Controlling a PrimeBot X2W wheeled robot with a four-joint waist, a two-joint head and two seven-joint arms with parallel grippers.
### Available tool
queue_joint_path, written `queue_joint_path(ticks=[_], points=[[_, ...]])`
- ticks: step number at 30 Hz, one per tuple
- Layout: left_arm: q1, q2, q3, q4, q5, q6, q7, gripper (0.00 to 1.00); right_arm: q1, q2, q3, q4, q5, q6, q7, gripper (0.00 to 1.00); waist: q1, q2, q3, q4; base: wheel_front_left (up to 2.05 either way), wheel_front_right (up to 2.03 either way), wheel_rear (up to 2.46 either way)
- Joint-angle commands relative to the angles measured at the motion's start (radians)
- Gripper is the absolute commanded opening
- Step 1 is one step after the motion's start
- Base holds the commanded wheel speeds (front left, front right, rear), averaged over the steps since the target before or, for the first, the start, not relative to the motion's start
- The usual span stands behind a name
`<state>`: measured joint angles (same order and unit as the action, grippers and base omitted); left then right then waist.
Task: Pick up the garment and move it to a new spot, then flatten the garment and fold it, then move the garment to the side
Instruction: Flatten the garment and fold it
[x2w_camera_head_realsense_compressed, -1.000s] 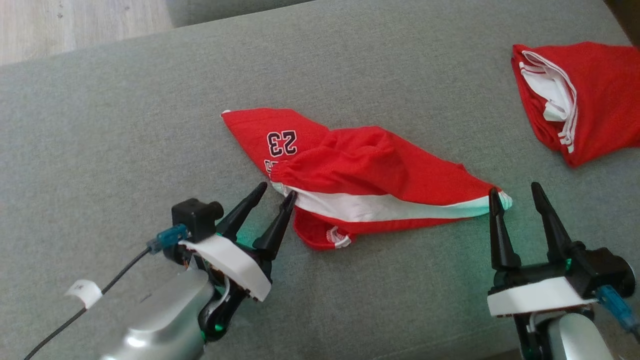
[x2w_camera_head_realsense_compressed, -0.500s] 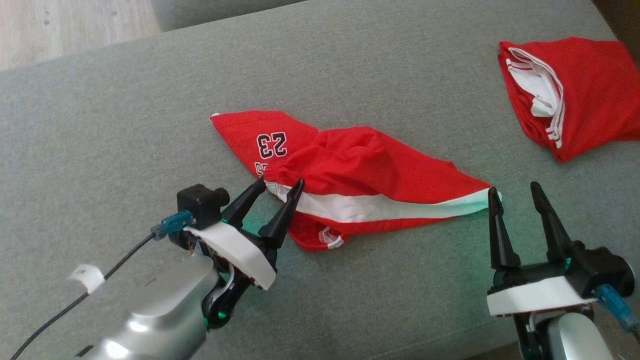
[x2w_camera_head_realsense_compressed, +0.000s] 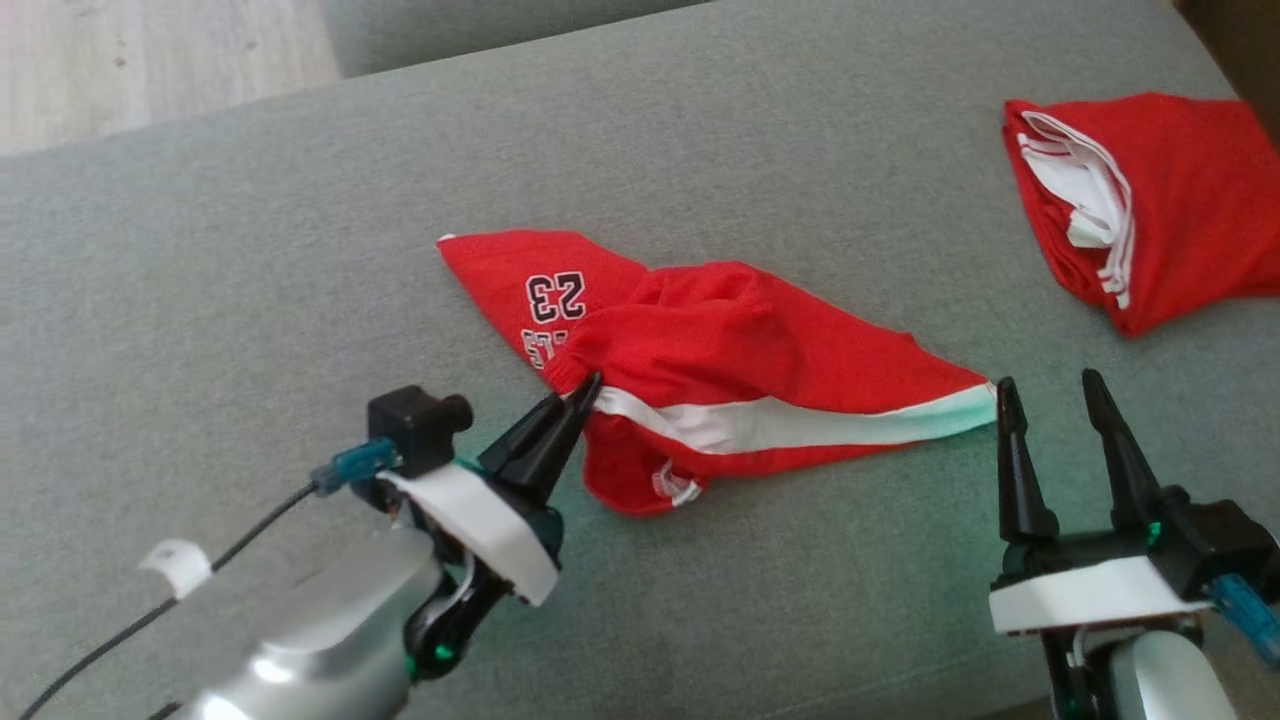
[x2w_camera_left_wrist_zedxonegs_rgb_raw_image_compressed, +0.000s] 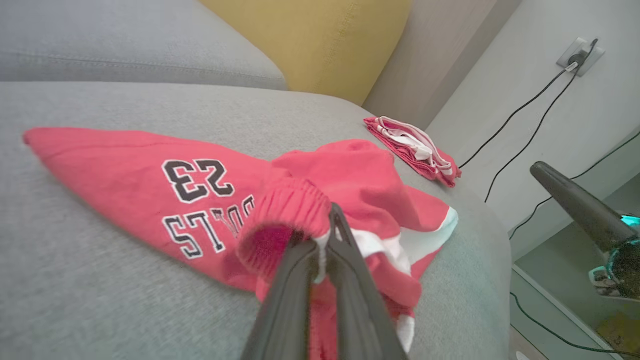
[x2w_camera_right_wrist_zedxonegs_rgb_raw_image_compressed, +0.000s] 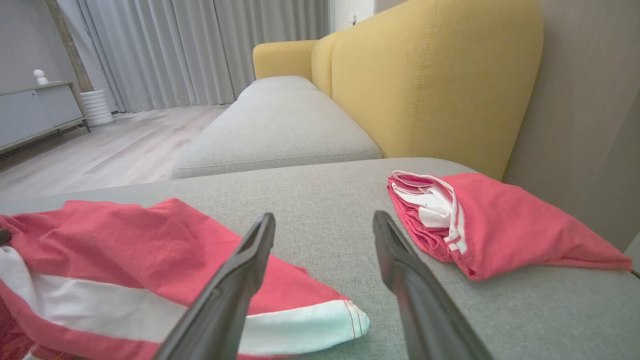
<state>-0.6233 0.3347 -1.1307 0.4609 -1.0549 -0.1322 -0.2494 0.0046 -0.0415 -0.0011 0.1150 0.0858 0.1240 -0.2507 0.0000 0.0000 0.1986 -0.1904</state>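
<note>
The garment (x2w_camera_head_realsense_compressed: 740, 370), red shorts with a white stripe and a black "23", lies crumpled in the middle of the grey sofa cushion (x2w_camera_head_realsense_compressed: 250, 280). My left gripper (x2w_camera_head_realsense_compressed: 582, 392) is shut on its elastic waistband at the near left end; in the left wrist view the two fingers pinch the white trim of the garment (x2w_camera_left_wrist_zedxonegs_rgb_raw_image_compressed: 210, 195). My right gripper (x2w_camera_head_realsense_compressed: 1050, 390) stands open just right of the garment's white-tipped leg end, apart from it. The right wrist view shows that leg end (x2w_camera_right_wrist_zedxonegs_rgb_raw_image_compressed: 300, 325) under the left fingertip of my right gripper (x2w_camera_right_wrist_zedxonegs_rgb_raw_image_compressed: 325, 225).
A second red and white garment (x2w_camera_head_realsense_compressed: 1150, 200), folded, lies at the cushion's far right corner (x2w_camera_right_wrist_zedxonegs_rgb_raw_image_compressed: 490, 225). A yellow sofa back (x2w_camera_right_wrist_zedxonegs_rgb_raw_image_compressed: 425, 75) rises behind it. Wood floor (x2w_camera_head_realsense_compressed: 150, 50) lies beyond the cushion's far edge. Cables run down the wall (x2w_camera_left_wrist_zedxonegs_rgb_raw_image_compressed: 525, 115).
My left gripper moved forward onto the waistband and shut on it, bunching the cloth a little. The right gripper stayed open in place. The head camera shifted slightly.
</note>
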Motion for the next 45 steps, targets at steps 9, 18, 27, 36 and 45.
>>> queue_joint_path(ticks=[9, 18, 27, 36, 45], points=[[0.107, 0.228, 0.002, -0.268, -0.013, 0.032, 0.040, 0.00, 0.032, -0.009, -0.012, -0.035, 0.007, 0.007, -0.011, 1.00, 0.0000, 0.0000, -0.031, 0.072, 0.00, 0.00, 0.00], [0.254, 0.373, -0.051, -0.522, -0.078, 0.136, 0.149, 0.00, 0.039, -0.009, -0.022, -0.043, 0.005, 0.007, -0.011, 1.00, 0.0000, 0.0000, -0.030, 0.131, 0.00, 0.00, 0.00], [0.287, 0.369, -0.092, -0.441, -0.030, 0.178, 0.170, 0.00, 0.027, -0.009, -0.005, -0.040, -0.003, 0.007, -0.011, 1.00, 0.0000, 0.0000, -0.032, 0.157, 0.00, 0.00, 0.00], [0.328, 0.432, -0.043, -0.482, -0.077, 0.249, 0.140, 1.00, 0.037, -0.009, -0.006, -0.036, -0.007, 0.007, -0.011, 1.00, 0.0000, 0.0000, -0.055, 0.155, 0.00, 0.00, 0.00], [0.254, 0.521, 0.029, -0.633, 0.025, 0.401, 0.087, 1.00, 0.031, -0.009, 0.008, -0.048, -0.012, 0.007, -0.011, 1.00, 0.0000, 0.0000, -0.059, 0.134, 0.00, 0.00, 0.00]])
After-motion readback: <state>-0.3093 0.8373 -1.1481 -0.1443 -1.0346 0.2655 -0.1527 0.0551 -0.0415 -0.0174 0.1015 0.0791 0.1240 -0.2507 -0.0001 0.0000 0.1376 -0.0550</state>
